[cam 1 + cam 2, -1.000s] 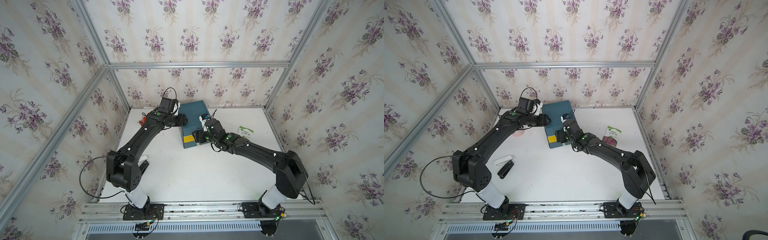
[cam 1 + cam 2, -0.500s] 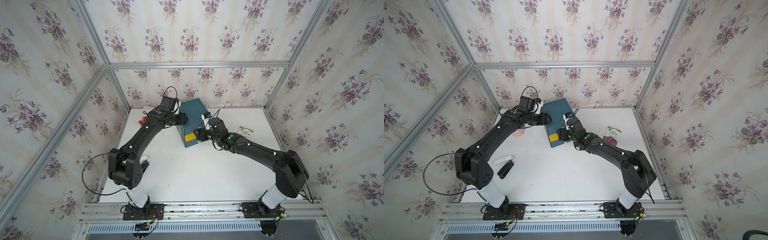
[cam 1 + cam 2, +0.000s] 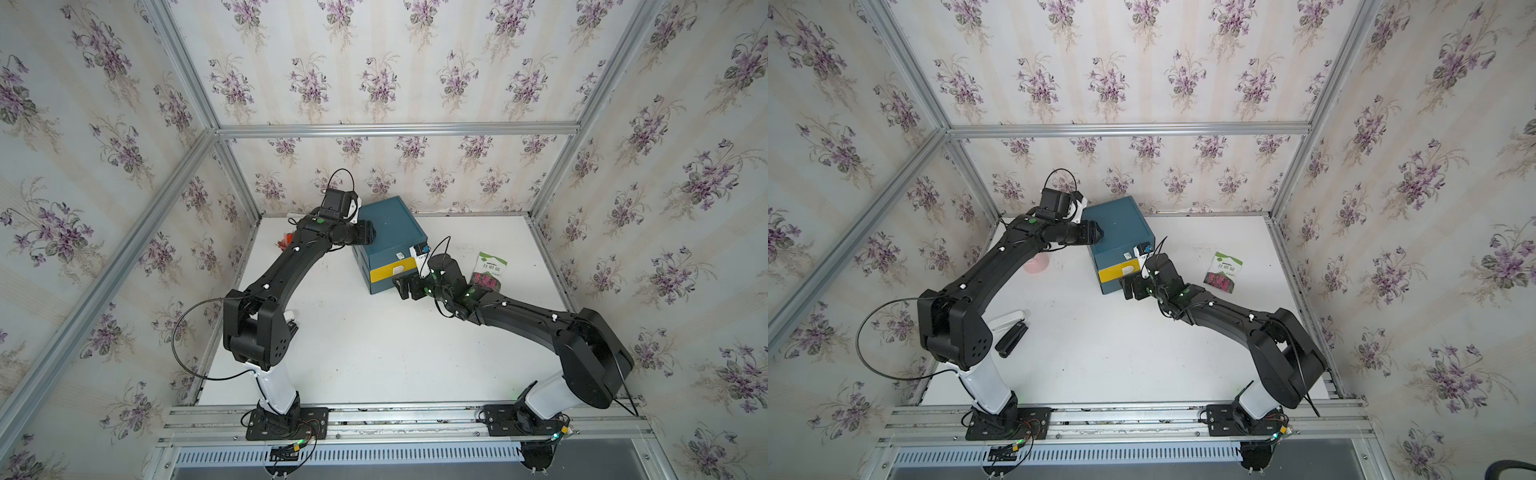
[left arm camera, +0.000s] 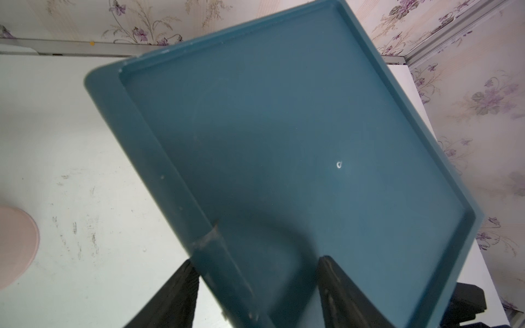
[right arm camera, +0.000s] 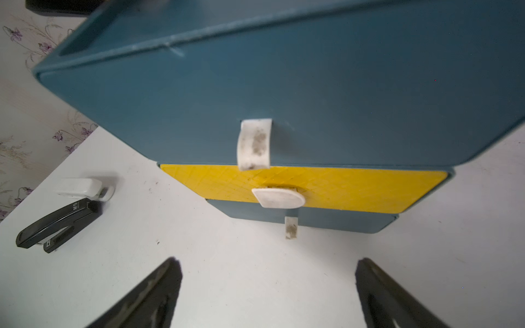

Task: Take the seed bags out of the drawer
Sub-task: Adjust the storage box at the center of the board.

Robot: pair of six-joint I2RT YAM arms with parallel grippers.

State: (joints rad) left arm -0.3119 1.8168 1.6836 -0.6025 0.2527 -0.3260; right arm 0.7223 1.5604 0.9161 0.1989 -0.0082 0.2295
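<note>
Open table (image 3: 374, 345) before yellow drawer (image 5: 341, 187); cabinet (image 3: 390, 232) blocks beyond; staplers (image 3: 1011, 338) left, seed bag (image 3: 1223, 272) right.

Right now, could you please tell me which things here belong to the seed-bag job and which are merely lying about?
Job: seed bag on the table, yellow drawer, blue cabinet, left gripper clamping it, open right gripper.
Lying about: black stapler, white stapler, pink disc.
</note>
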